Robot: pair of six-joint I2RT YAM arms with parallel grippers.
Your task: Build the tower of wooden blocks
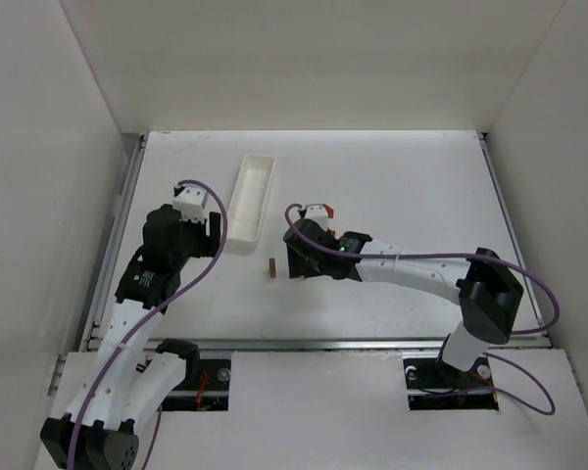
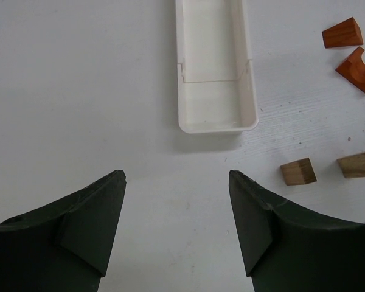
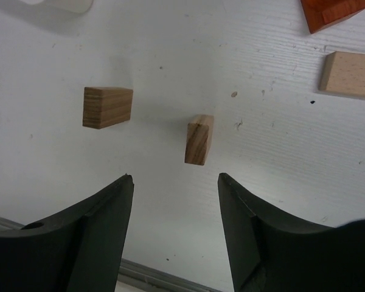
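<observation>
Robotics lab test cell: bare white table [image 1: 402,186] boxed in by plain white panels [image 1: 49,147] at 9, 12 and 3 o'clock; left arm [image 1: 127,338] and right arm [image 1: 421,269] bolted at 6 o'clock, purple cables [image 1: 223,217] looping loose.

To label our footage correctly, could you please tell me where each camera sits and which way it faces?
Top external: above, behind the arms, looking down on the table; left gripper and right gripper show.
Left wrist: on that wrist, looking past its fingers at the white tray.
Right wrist: on that wrist, looking past its fingers at two tan blocks.
Shared: top and left wrist both show the white tray.
</observation>
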